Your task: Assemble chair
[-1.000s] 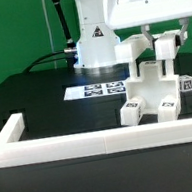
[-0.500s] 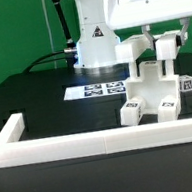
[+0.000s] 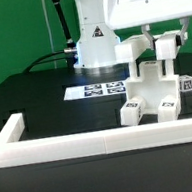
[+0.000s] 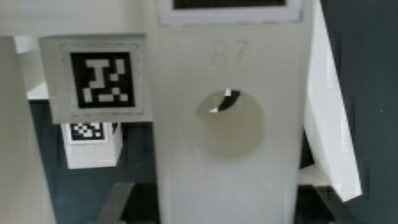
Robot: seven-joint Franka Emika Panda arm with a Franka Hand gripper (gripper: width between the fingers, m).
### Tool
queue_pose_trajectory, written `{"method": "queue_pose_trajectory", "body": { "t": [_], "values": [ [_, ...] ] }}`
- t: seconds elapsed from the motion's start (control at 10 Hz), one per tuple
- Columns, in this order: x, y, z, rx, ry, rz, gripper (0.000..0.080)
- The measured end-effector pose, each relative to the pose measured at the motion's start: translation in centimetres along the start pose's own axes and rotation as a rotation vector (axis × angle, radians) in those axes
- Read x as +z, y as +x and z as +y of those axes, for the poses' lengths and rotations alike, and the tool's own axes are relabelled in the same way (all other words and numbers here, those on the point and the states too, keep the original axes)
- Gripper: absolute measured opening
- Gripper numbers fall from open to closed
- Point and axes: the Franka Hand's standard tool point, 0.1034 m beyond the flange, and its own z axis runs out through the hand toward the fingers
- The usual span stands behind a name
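The partly built white chair [image 3: 152,93] stands on the black table at the exterior view's right, with square tags low on its blocky pieces. My gripper [image 3: 165,42] hangs straight above it, shut on a level white chair piece [image 3: 166,52] above the rest of the build. Up close, that held piece [image 4: 222,130] is a broad flat bar with a round hole, and the dark fingers [image 4: 128,200] press on both its sides. Beside it another chair part carries a tag [image 4: 103,78]. I cannot tell how the held piece joins below.
The marker board [image 3: 95,88] lies flat in front of the robot's base [image 3: 94,46]. A long white border frame [image 3: 81,140] runs along the table's front and turns back at the exterior view's left. Cables trail behind the base.
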Motion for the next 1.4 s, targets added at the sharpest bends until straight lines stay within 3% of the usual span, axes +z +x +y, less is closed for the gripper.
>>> {"method": "queue_pose_trajectory", "body": {
  "t": [1.0,1.4],
  "values": [
    [0.0,0.0,0.2,0.0,0.0,0.001,0.029],
    [1.0,-0.1,0.4,0.0,-0.01,0.0,0.029]
  ]
}}
